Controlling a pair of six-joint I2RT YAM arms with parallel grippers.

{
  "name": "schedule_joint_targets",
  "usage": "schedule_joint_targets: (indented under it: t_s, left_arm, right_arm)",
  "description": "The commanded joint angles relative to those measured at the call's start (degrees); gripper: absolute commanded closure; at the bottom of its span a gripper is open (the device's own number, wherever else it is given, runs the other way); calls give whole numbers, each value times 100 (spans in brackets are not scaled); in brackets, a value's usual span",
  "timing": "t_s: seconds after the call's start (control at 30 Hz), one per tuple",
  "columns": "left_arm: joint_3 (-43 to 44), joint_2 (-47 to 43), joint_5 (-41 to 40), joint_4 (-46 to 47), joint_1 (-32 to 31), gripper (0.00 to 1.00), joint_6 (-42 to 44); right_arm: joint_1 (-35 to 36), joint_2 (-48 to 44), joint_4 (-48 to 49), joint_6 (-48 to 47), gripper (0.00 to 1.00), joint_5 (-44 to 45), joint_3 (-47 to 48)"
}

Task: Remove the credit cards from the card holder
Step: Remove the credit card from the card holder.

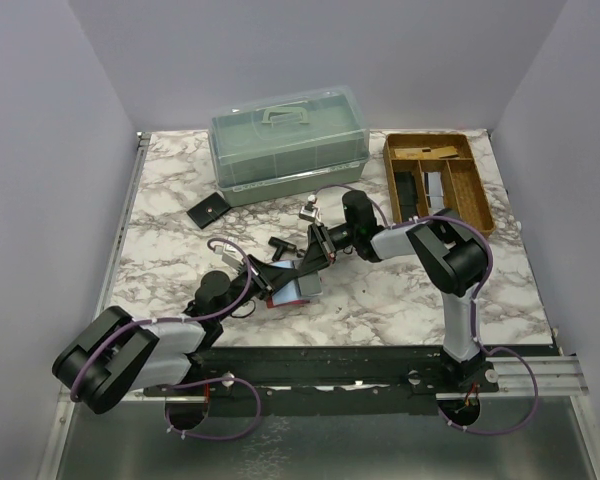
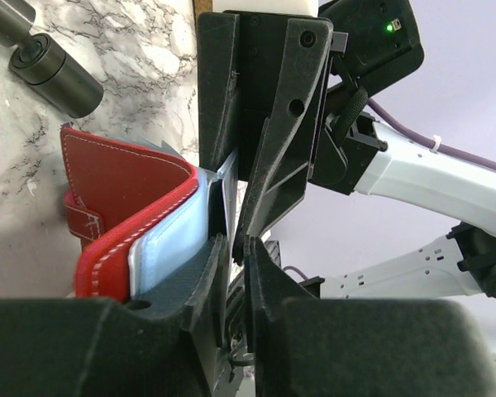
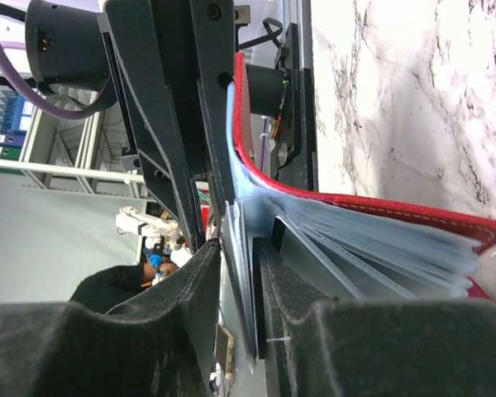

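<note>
At the centre of the marble table [image 1: 430,300], the red card holder [image 2: 124,178] is between both grippers. The left gripper [image 2: 236,248], reaching from 8 o'clock, is pinched narrow on its edge. The right gripper [image 3: 240,260], from 2 o'clock, straddles the holder's pale blue plastic sleeves [image 3: 238,219] with a narrow slit; whether it grips is unclear.
</note>
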Motion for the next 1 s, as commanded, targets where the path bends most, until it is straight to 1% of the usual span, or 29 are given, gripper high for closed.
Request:
schedule_joint_targets:
  t_s: [0.0, 0.1, 0.2, 0.23, 0.6, 0.97]
  left_arm:
    - [44, 190, 129, 288, 8, 85, -160]
    - [49, 237, 18, 328, 16, 90, -174]
    - [68, 244, -36, 332, 33, 99, -162]
    - [72, 236, -33, 341, 48, 100, -150]
    - [-277, -60, -199, 323, 160, 100, -152]
    - [-379, -474, -131, 140, 329, 100, -174]
  right_arm:
    - [63, -244, 15, -118, 68, -255, -28]
    - [63, -331, -259, -467, 62, -275, -14]
    - [63, -375, -402, -696, 55, -332, 7]
    - [59, -378, -406, -724, 53, -353, 16]
    - [62, -409, -397, -967, 31, -563, -12]
    - [66, -374, -375, -1096, 17, -704, -15]
